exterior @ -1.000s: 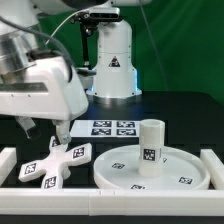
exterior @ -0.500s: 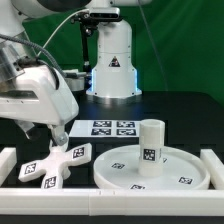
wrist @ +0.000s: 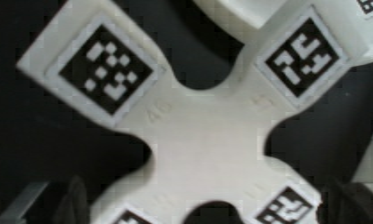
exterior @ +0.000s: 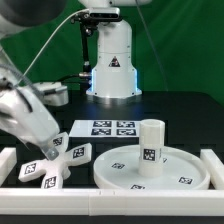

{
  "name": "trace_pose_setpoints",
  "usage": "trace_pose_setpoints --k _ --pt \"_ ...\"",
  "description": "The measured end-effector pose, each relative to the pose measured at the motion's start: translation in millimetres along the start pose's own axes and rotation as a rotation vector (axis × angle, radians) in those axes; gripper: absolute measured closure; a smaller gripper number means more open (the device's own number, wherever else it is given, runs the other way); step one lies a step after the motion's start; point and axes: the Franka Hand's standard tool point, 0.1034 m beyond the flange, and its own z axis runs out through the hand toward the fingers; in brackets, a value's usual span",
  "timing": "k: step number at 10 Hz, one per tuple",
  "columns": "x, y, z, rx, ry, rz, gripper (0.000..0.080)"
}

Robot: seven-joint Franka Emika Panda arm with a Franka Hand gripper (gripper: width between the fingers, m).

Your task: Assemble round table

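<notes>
Spread fingers (wrist: 55, 205) low over the cross-shaped base (exterior: 48, 168), pinching nothing, base lying flat on the table (exterior: 185, 120) at the exterior view's left, short leg (exterior: 151, 146) upright on the round disc (exterior: 150, 174) nearby

The cross-shaped base (wrist: 204, 130), leg (exterior: 151, 135) and rimmed disc (exterior: 115, 163) look like smooth, matt white plastic; the bench (exterior: 190, 120) looks matt black.

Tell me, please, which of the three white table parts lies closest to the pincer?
The cross-shaped base, directly beneath the open pincer; the leg stands on the round disc, well apart.
</notes>
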Motion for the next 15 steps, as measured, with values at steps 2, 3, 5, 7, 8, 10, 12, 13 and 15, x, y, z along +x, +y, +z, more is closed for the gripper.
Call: trace_pose_setpoints --k 2,3,5,7,8,10,12,13,15 --pt "0.8 0.1 -0.8 0.001 0.002 -0.001 0.0151" --pt "0.5 -0.4 -0.7 0.001 0.002 -0.002 0.0151" --pt "0.2 -10.8 -1.2 -0.018 0.006 -0.048 0.0151" --pt "5.5 -13.4 3.7 -0.014 0.013 -0.015 0.0151" --pt "4.9 -16.1 8.0 -0.015 0.015 0.0 0.0151" --pt "2.2 -20.4 12.3 -0.015 0.016 0.003 0.0151" --pt "1.5 -17.3 14.3 -0.018 0.012 0.005 0.0151" --pt "2.2 -15.8 14.0 -0.018 0.013 0.006 0.0151" --pt "5.3 -11.8 9.9 -0.015 0.017 0.007 0.0151"
